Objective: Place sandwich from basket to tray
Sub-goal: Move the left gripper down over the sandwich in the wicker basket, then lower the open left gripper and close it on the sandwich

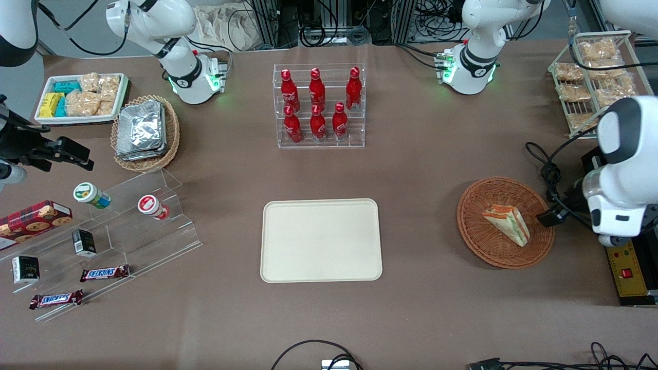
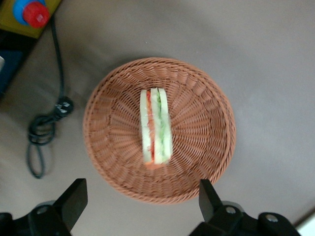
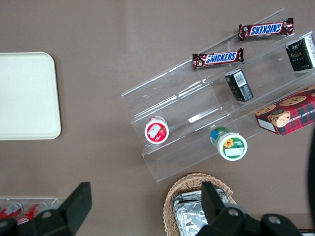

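The sandwich [image 1: 507, 223] is a triangular wedge of white bread with orange and green filling. It lies in the round reddish-brown wicker basket [image 1: 475, 231] toward the working arm's end of the table. In the left wrist view the sandwich [image 2: 155, 126] lies mid-basket, the basket's rim [image 2: 106, 103] around it. My left gripper [image 2: 141, 191] is open and empty, held above the basket's edge, with the sandwich ahead of its two dark fingers [image 2: 74, 195]. In the front view the gripper [image 1: 551, 216] hangs by the basket's rim. The cream tray [image 1: 321, 240] lies at mid-table and holds nothing; its corner shows in the right wrist view [image 3: 29, 96].
A clear rack of red bottles [image 1: 320, 105] stands farther from the front camera than the tray. A wire rack of snack packs [image 1: 591, 77], black cables [image 1: 547, 172] and a yellow control box [image 1: 628, 270] crowd the working arm's end. Acrylic steps with snacks [image 1: 103, 231] and a tan basket of foil packs [image 1: 144, 131] lie toward the parked arm's end.
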